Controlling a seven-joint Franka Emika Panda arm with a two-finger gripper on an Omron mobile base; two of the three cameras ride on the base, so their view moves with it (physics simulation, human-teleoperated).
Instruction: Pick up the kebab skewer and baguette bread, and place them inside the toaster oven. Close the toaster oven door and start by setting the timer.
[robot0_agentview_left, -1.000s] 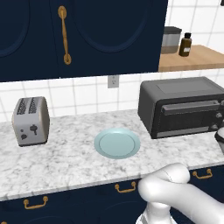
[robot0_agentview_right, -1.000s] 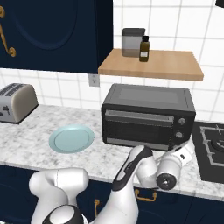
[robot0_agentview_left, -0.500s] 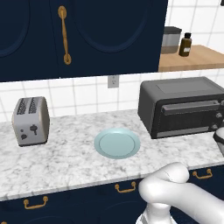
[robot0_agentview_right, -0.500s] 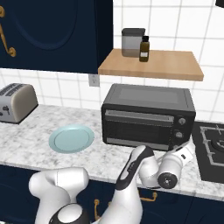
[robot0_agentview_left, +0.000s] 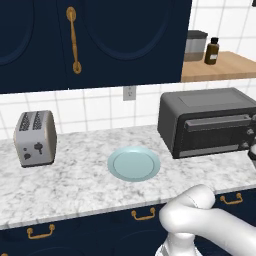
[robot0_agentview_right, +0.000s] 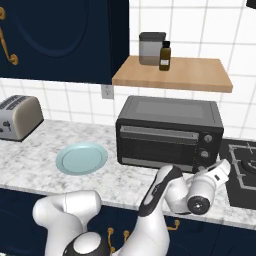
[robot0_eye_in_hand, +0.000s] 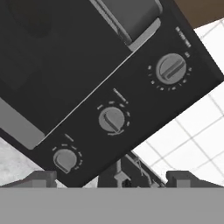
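Observation:
The toaster oven (robot0_agentview_right: 167, 132) stands on the counter with the toaster oven door (robot0_agentview_right: 155, 147) shut; it also appears at the right of the left base view (robot0_agentview_left: 207, 120). My gripper (robot0_agentview_right: 223, 169) hovers open and empty just in front of the oven's right side. In the hand view, which is rolled, three knobs run in a slanted row: one (robot0_eye_in_hand: 171, 68) at upper right, one (robot0_eye_in_hand: 111, 119) in the middle, one (robot0_eye_in_hand: 64, 159) at lower left. My gripper (robot0_eye_in_hand: 113, 178) faces them, with its fingertips (robot0_eye_in_hand: 41, 177) set wide apart. The kebab skewer and the baguette bread are out of view.
A bare light-blue plate (robot0_agentview_left: 134, 164) lies on the marble counter (robot0_agentview_left: 75, 180) left of the oven. A silver two-slot toaster (robot0_agentview_left: 35, 137) stands at the far left. A wooden shelf (robot0_agentview_right: 172, 74) with a jar and a bottle hangs above the oven. A stove (robot0_agentview_right: 242, 167) adjoins on the right.

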